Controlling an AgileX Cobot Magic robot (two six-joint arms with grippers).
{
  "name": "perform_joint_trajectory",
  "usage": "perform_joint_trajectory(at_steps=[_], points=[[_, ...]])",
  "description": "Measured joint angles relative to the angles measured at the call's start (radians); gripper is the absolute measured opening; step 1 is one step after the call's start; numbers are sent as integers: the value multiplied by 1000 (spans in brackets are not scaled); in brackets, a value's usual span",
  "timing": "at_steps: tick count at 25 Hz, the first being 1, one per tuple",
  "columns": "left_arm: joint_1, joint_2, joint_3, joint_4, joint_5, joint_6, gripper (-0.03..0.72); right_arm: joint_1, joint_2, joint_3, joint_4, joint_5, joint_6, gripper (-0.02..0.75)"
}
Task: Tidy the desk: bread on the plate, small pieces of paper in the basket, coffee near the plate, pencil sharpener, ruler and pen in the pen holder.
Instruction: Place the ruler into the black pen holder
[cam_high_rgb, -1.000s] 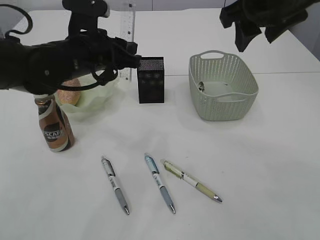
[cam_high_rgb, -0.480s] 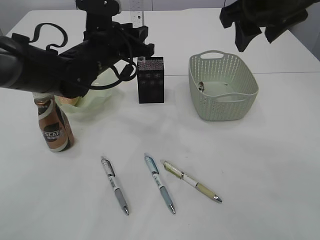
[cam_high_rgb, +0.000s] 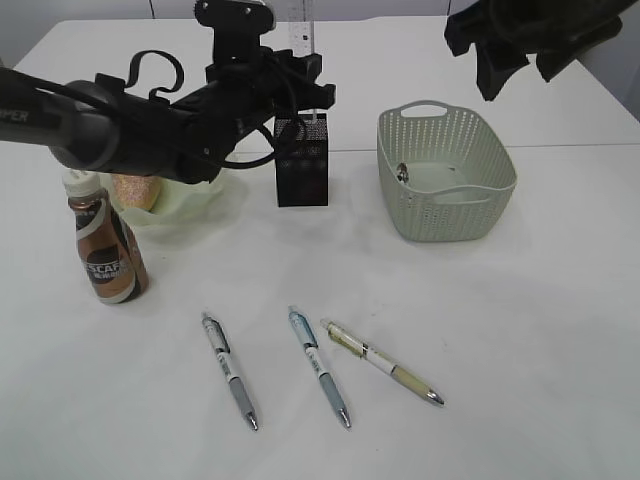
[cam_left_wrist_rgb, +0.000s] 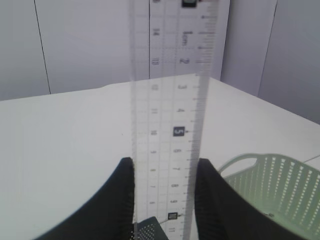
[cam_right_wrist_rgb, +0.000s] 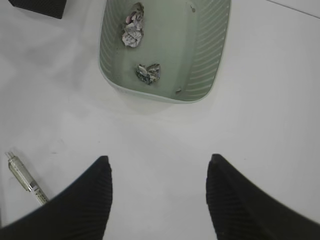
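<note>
Exterior view: left gripper (cam_high_rgb: 300, 85) pinching clear plastic ruler (cam_left_wrist_rgb: 172, 115) upright over black mesh pen holder (cam_high_rgb: 301, 160) | three pens (cam_high_rgb: 318, 366) loose up front | green perforated basket (cam_right_wrist_rgb: 210, 55) holds paper scraps (cam_right_wrist_rgb: 133, 31) | right gripper (cam_right_wrist_rgb: 157, 197) wide open, empty

The ruler (cam_left_wrist_rgb: 170, 120) is clear, glossy plastic with printed marks. The basket (cam_high_rgb: 446, 175) is matt green perforated plastic, holding crumpled paper (cam_right_wrist_rgb: 132, 31). The counter (cam_high_rgb: 500, 330) is smooth matt white.

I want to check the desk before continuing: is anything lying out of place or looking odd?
Three pens lie loose on the table, outside the pen holder. Nothing is spilled; the coffee bottle stands upright.
</note>
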Motion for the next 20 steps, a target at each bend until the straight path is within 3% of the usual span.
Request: perform_joint_trajectory(at_steps=[20], points=[[2,158,-140,19,35,-12,232,0,0,0,-7,0,0,467]])
